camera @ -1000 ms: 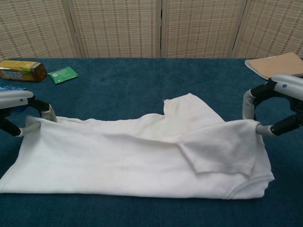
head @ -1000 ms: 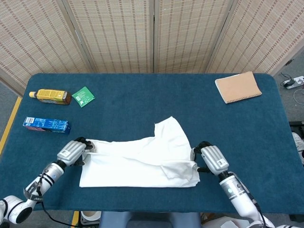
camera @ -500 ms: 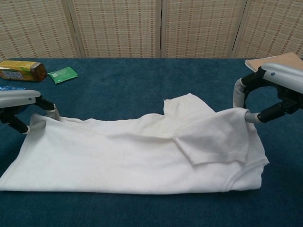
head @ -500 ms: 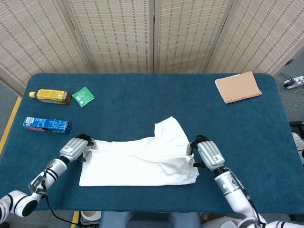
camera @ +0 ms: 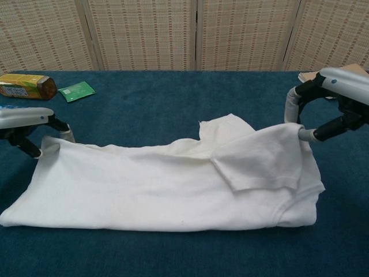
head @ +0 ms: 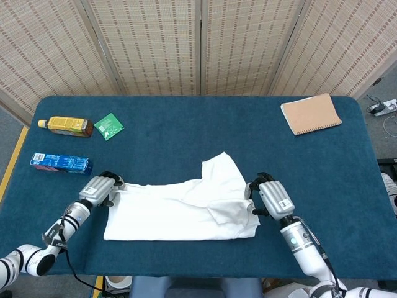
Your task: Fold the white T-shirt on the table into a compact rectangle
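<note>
Tablecloth (head: 186, 124) is a deep teal blue, kinda fuzzy looking. The T-shirt (head: 186, 208) is plain white, no print. Both hands, left hand (head: 99, 189) and right hand (head: 273, 197), are silver-grey with black bits. Near the left edge: an amber bottle (head: 65, 126) with a yellow label, a green packet (head: 109, 126), a blue box (head: 61, 163). Tan notebook (head: 310, 113) at the far right corner. Beige woven screens (head: 198, 43) behind.

A staged lab or test room, not a home: a desk (head: 186, 118) covered in blue cloth stands before woven folding screens (head: 198, 43), with a power strip (head: 384, 107) lying on the floor beside it.
</note>
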You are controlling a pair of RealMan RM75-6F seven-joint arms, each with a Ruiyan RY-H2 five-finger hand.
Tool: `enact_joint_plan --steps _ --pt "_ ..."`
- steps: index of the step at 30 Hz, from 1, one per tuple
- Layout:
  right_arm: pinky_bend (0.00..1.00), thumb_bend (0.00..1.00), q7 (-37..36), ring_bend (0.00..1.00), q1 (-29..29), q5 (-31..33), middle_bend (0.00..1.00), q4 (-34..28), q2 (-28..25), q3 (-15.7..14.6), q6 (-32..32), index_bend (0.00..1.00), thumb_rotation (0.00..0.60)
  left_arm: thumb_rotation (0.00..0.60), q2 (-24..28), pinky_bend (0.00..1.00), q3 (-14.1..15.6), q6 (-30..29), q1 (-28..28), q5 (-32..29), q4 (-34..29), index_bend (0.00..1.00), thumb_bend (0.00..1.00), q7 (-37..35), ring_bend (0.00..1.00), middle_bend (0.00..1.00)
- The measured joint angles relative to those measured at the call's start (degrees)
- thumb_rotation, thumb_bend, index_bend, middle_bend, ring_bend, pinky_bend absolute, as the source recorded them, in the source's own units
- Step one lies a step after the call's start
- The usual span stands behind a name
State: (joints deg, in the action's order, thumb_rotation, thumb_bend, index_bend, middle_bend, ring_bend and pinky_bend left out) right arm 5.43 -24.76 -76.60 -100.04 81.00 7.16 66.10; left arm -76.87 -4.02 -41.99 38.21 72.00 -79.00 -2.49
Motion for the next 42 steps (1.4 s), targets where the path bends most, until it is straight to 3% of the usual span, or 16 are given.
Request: enact_joint_plan --steps 12,18,21,26,29,33,42 --pt "0.16 0.62 -0.9 0.36 -0.4 0.2 0.57 1.2 0.8 0.2 -0.2 0.88 0.6 0.6 -0.9 0.08 -0.3 -1.8 -0.9 -2.4 1.4 0.7 0.58 1.1 0.18 0.29" --pt "0.16 0.62 -0.9 0.36 -0.5 0.1 0.57 1.9 1.3 0.4 0.0 0.88 0.6 0.6 -2.2 0.08 -0.3 -1.9 -1.0 -2.5 2.9 0.63 0.58 0.8 0.17 0.28" --pt "0.16 0.61 -0.8 0.36 -0.5 0.3 0.57 2.2 1.5 0.4 0.1 0.88 0.6 0.6 -2.7 0.08 -0.3 -2.1 -1.0 -2.5 3.5 0.54 0.57 0.8 0.15 0.25" --pt "0.16 0.62 -0.2 0.36 -0.8 0.6 0.57 3.0 2.3 0.6 0.2 0.88 0.6 0.6 -3.3 0.06 -0.5 -2.4 -1.1 -3.3 4.2 0.18 0.56 1.5 0.02 0.08" --pt "0.16 0.62 0.6 0.36 -1.2 1.3 0.57 3.6 3.0 1.1 0.2 0.88 0.6 0.6 -3.6 0.04 -0.8 -3.0 -1.2 -3.9 4.3 0.06 0.53 2.2 0.0 0.01" --pt "0.16 0.62 1.5 0.36 -1.6 2.2 0.56 4.7 3.9 1.7 0.0 0.88 0.6 0.6 -3.8 0.02 -1.3 -4.3 -1.6 -4.6 4.3 0.0 0.51 2.8 0.0 0.0" --pt "0.16 0.62 3.0 0.36 -2.8 4.9 0.56 8.7 6.0 2.9 -1.0 0.88 0.6 0.6 -2.4 0.01 -3.1 -7.9 -3.3 -6.6 2.3 0.0 0.49 2.9 0.0 0.0"
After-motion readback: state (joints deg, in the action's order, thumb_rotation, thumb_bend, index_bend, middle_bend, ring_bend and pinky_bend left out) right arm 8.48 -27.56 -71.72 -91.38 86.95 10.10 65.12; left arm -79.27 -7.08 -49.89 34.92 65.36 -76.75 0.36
